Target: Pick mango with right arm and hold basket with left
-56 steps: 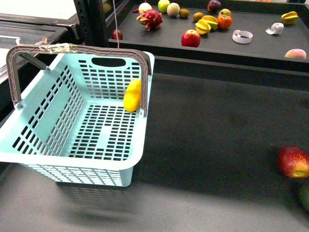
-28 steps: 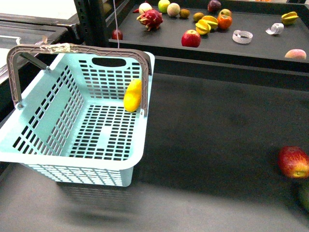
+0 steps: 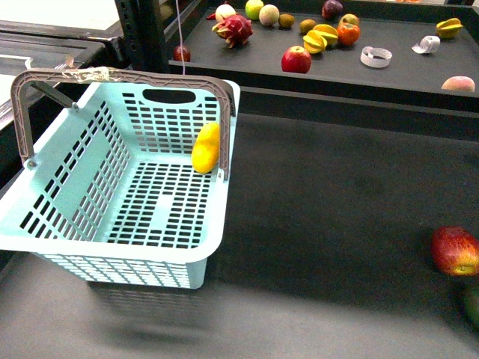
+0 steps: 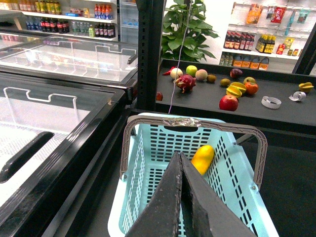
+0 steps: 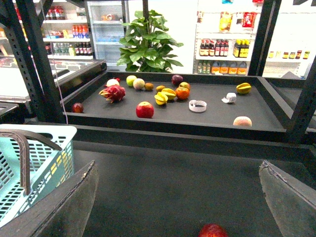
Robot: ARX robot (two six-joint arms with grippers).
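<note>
The aqua basket [image 3: 90,179] stands on the dark table at the left, its grey-brown handles raised. The yellow-orange mango [image 3: 206,147] leans against the inside of its right wall; it also shows in the left wrist view [image 4: 203,159]. My left gripper [image 4: 180,163] is shut and empty, above the basket [image 4: 148,163], touching nothing. My right gripper [image 5: 177,170] is open and empty over the bare table, with the basket's corner [image 5: 49,163] beside one finger. Neither arm shows in the front view.
A red-and-yellow fruit [image 3: 454,250] lies at the table's right edge, also below my right gripper [image 5: 213,230]. A raised back shelf [image 3: 404,71] holds several fruits and tape rolls. Black freezer cabinets [image 4: 54,113] stand left of the basket.
</note>
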